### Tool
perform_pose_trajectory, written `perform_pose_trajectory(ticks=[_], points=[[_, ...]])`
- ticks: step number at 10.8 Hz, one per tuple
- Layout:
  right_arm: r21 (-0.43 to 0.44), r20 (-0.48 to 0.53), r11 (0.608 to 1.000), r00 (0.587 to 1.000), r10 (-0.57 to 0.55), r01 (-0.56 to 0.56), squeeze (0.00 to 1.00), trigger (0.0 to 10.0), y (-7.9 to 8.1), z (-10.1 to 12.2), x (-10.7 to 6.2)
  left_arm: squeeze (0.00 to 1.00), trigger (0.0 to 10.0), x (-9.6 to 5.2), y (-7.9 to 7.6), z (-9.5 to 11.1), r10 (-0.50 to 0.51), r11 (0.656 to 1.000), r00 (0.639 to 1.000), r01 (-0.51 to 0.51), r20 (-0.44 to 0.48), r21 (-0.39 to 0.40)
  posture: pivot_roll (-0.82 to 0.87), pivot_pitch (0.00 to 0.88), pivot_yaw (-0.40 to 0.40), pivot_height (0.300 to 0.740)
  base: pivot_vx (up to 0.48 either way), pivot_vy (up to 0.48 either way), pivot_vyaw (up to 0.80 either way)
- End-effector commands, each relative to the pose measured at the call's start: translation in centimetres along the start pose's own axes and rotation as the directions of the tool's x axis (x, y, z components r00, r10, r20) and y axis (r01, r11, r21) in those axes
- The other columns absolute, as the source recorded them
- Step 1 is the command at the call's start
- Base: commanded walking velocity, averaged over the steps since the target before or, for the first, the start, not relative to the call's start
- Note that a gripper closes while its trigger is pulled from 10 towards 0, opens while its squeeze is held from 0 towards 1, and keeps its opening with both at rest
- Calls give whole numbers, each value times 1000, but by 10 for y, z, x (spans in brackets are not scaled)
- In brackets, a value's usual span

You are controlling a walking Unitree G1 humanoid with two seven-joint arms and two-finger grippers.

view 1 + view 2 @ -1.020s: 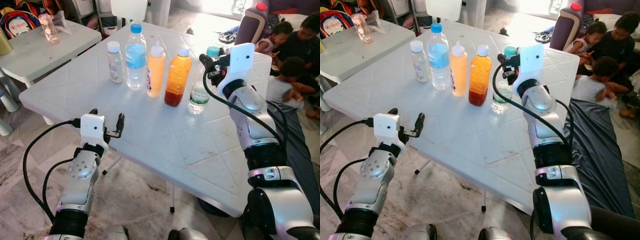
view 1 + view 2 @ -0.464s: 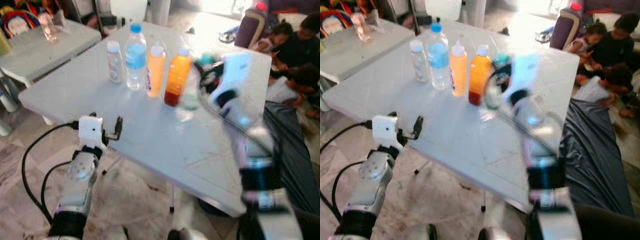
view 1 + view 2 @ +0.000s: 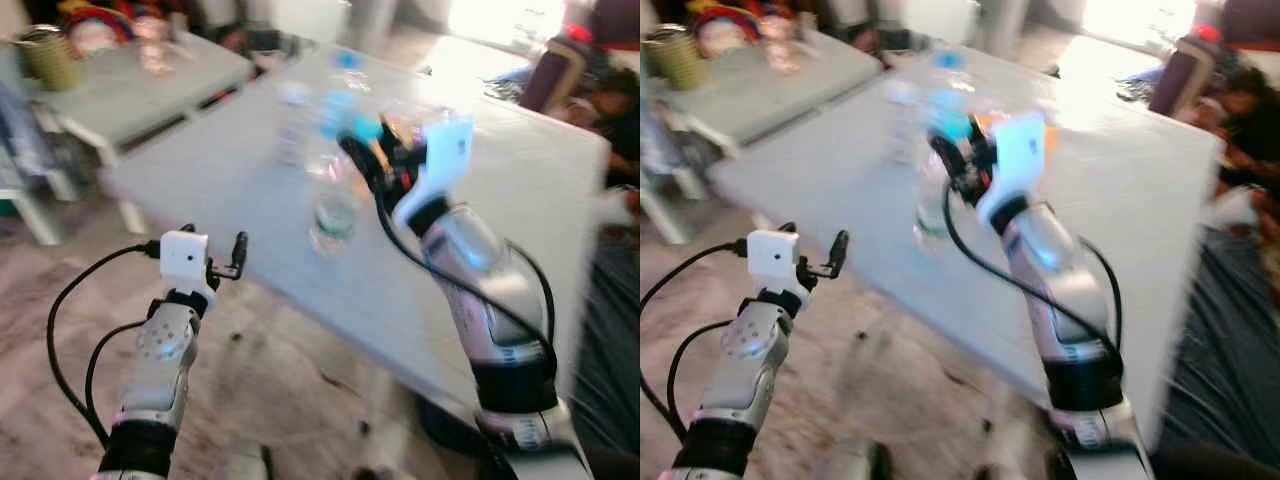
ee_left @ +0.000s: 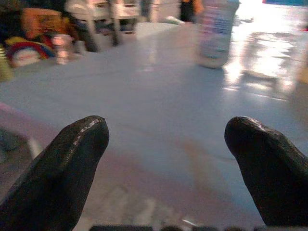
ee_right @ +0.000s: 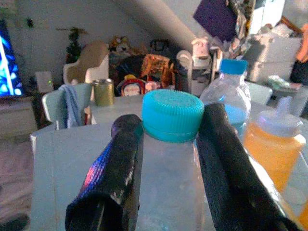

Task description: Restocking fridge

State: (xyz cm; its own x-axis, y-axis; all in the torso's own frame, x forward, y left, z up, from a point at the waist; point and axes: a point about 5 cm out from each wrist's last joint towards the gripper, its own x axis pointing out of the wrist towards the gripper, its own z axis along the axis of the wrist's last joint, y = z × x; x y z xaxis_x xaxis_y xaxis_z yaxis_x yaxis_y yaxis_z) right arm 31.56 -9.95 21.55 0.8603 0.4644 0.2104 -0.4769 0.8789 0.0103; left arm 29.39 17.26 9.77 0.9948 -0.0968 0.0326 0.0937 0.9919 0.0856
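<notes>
My right gripper (image 3: 372, 155) is shut on the neck of a clear water bottle (image 3: 335, 200) with a teal cap (image 5: 173, 114), and holds it upright at the white table (image 3: 520, 200). In the right wrist view both black fingers (image 5: 122, 163) press the neck just under the cap. Behind it stand a blue-capped water bottle (image 5: 228, 94) and an orange bottle (image 5: 274, 139). My left gripper (image 3: 213, 240) hangs open in front of the table's near edge with nothing between its fingers (image 4: 72, 154). A small clear bottle (image 4: 216, 31) stands farther along the table.
The eye views are blurred. A small grey table (image 3: 150, 85) with a green tin (image 3: 48, 55) stands at the back left. People (image 3: 600, 95) sit on the floor at the right. Bare tiled floor (image 3: 290, 400) lies below the table's near edge.
The whole picture has swung, so the camera moved. My right gripper has brought the teal-capped bottle left, in front of the other bottles. The left arm has moved too.
</notes>
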Motion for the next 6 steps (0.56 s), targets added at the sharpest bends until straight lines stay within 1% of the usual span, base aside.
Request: perform_pose_trajectory(ticks=[1, 2, 3, 4, 5, 6], points=[[-20, 4, 999, 1000, -27, 27, 0, 10000, -5, -2, -5, 0, 10000, -1, 11, 0, 55, 998, 998, -55, 5, 28, 102, 64, -54, 740, 0, 480, 0], [-35, -1, 999, 1000, -31, 31, 0, 10000, -6, -7, -8, 0, 10000, -2, 17, 0, 90, 995, 996, -91, 5, 39, 102, 64, -54, 740, 0, 480, 0], [-65, 14, 997, 999, -37, 38, 0, 10000, -6, -9, -11, 0, 10000, -2, 23, 0, 132, 989, 991, -132, 11, 64, 105, 64, -54, 740, 0, 480, 0], [-73, 36, 996, 998, -44, 47, 0, 10000, -5, -11, -15, 0, 10000, -3, 28, 1, 181, 979, 983, -182, 19, 88, 107, 63, -56, 740, 0, 480, 800], [-90, 37, 995, 999, -34, 37, 0, 10000, -3, -14, -17, 0, 10000, -4, 29, -1, 188, 978, 982, -189, 14, 90, 107, 63, -56, 740, 0, 480, 800], [-94, 26, 995, 999, -30, 32, 0, 10000, -2, -20, -22, 0, 10000, -6, 26, -5, 184, 979, 983, -183, 5, 88, 108, 51, -65, 740, 0, 480, 800]])
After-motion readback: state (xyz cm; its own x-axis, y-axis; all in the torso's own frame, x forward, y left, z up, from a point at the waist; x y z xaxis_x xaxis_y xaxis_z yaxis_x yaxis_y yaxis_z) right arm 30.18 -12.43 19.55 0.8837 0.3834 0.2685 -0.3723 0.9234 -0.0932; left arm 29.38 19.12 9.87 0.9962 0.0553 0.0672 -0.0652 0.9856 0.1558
